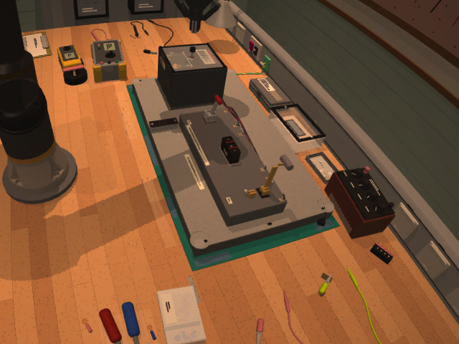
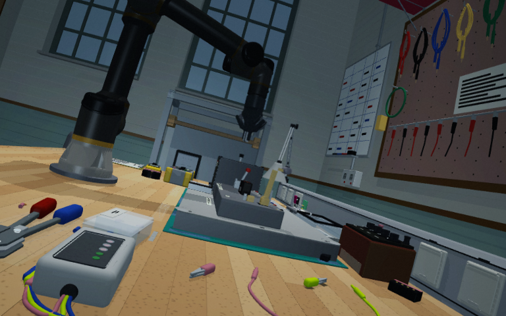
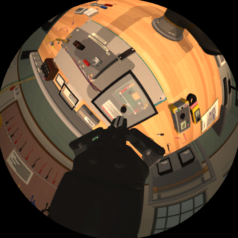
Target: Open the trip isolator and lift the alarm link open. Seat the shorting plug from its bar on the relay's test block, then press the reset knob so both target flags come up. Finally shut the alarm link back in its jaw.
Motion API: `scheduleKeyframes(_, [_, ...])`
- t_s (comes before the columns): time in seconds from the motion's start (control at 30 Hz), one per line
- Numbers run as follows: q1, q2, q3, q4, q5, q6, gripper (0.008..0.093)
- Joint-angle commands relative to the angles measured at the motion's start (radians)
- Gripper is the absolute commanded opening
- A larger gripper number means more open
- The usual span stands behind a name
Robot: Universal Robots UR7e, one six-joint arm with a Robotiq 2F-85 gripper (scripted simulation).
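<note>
On the grey panel (image 1: 230,163) stands the black relay case (image 1: 191,74) with its reset knob (image 1: 192,50) on top. In front of it the red-handled trip isolator (image 1: 215,107) stands tilted up. The black shorting plug (image 1: 230,149) sits on the raised block mid-panel. The brass alarm link (image 1: 272,177) stands lifted, its grey handle (image 1: 286,162) up and away from its jaw (image 1: 252,192). My gripper (image 2: 248,137) hangs high above the relay's knob (image 3: 122,108), closed and empty. The target flags are too small to tell.
The lamp (image 1: 221,14) stands close to the right of my gripper. Two yellow meters (image 1: 108,61) sit left of the relay. A brown decade box (image 1: 359,201) stands right of the panel. The arm's base (image 1: 35,163) stands on the left. Loose leads and a plier-like hand tool lie in front.
</note>
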Motion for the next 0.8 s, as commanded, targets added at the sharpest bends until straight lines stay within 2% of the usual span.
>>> scheduleKeyframes(0.0, [0.0,0.0,-0.001,0.0,0.0,-0.028,0.008])
scheduleKeyframes(0.4, [-0.001,0.001,-0.003,0.003,0.003,-0.356,0.008])
scheduleKeyframes(0.77, [-0.002,0.001,-0.004,0.005,0.004,-0.531,0.008])
